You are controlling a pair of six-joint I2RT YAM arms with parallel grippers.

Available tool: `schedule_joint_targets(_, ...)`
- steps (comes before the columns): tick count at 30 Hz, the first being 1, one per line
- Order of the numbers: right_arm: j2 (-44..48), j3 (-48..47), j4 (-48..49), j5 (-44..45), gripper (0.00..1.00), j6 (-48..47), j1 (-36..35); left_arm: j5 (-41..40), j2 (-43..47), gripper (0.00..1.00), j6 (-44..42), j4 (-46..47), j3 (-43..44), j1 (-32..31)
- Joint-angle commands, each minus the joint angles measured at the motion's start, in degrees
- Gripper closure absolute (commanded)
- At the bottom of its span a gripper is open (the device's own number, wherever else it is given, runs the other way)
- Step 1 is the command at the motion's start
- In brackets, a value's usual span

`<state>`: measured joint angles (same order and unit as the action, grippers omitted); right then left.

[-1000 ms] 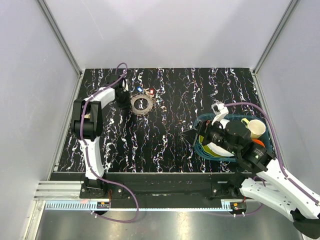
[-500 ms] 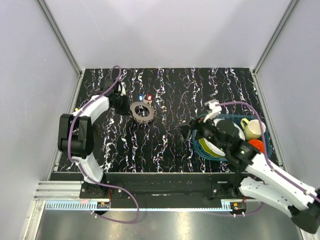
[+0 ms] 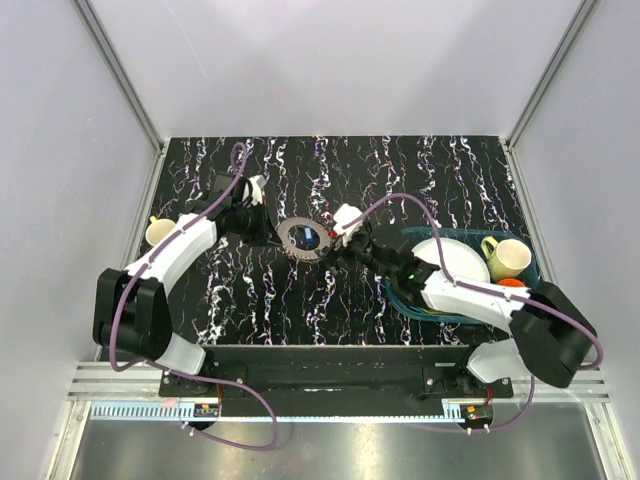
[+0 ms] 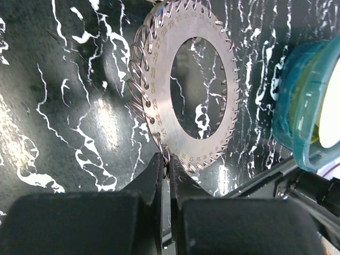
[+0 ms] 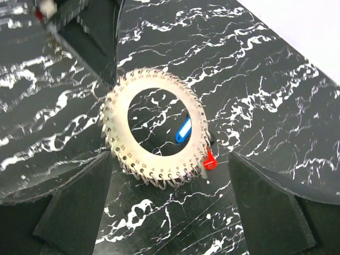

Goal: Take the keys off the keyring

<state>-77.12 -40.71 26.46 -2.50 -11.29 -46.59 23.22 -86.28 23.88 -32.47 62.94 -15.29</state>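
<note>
The keyring (image 3: 296, 243), a flat silvery ring fringed with small split rings, is held up above the black marbled table by my left gripper; it also shows in the left wrist view (image 4: 155, 101) and the right wrist view (image 5: 154, 167). My left gripper (image 3: 271, 232) is shut on a small split ring at the keyring's left edge, as the left wrist view (image 4: 166, 164) shows. The blue key (image 5: 183, 130) lies inside the ring's hole and also shows in the top view (image 3: 313, 238). The red key (image 5: 210, 159) hangs at the ring's edge. My right gripper (image 5: 170, 158) is open, with its fingers on either side of the keyring's right part (image 3: 335, 245).
A teal basket (image 3: 532, 262) with white plates, a pale yellow mug (image 3: 510, 258) and an orange item stands at the right; its rim shows in the left wrist view (image 4: 300, 106). A small yellow cup (image 3: 158, 232) sits at the table's left edge.
My right arm has swung left from the basket to the keyring. My left gripper and the keyring have shifted right and nearer. The blue key now lies inside the ring.
</note>
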Motion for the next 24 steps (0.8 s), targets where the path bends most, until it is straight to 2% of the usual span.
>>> schedule_joint_targets(1,-4.34,2.65,13.43,-2.42,0.05,-14.0,-2.28,5.42,6.12,1.0,3.45,1.97,-1.14,0.08)
schedule_joint_targets(9,-12.07,2.83,17.83,2.14,0.0,-26.14,-7.54,8.5,10.43,1.0,6.53,1.97,-3.44,-0.44)
schedule_joint_targets(14,-17.43,0.72,19.77,7.5,0.0,-33.79,-9.83,8.51,11.48,1.0,7.41,1.01,-3.17,-0.97)
schedule_joint_targets(16,-19.46,0.54,23.96,12.42,0.0,-37.64,-10.8,8.42,11.75,1.0,7.41,0.13,-2.65,-1.06)
schedule_joint_targets(18,-22.54,0.63,28.1,17.24,0.12,-40.64,-11.33,8.5,11.92,1.0,7.41,-0.58,-2.21,-1.06)
schedule_joint_targets(19,-23.5,0.54,32.73,18.83,0.21,-43.44,-11.77,8.77,12.45,1.0,7.5,-0.75,-2.2,-1.06)
schedule_joint_targets(20,-25.34,0.54,35.04,20.5,0.37,-44.6,-12.03,9.2,12.63,1.0,8.02,-0.67,-2.29,-1.15)
schedule_joint_targets(22,-26.06,0.8,38.49,20.96,0.55,-46.98,-12.47,9.56,13.24,1.0,8.81,-0.41,-2.29,-1.15)
schedule_joint_targets(23,-25.71,1.15,38.41,20.26,0.72,-47.33,-13.26,9.65,13.59,1.0,9.77,-0.23,-2.29,-1.15)
schedule_joint_targets(24,-25.27,1.16,37.01,19.3,0.8,-46.81,-13.61,9.65,13.77,1.0,10.22,0.21,-2.12,-1.15)
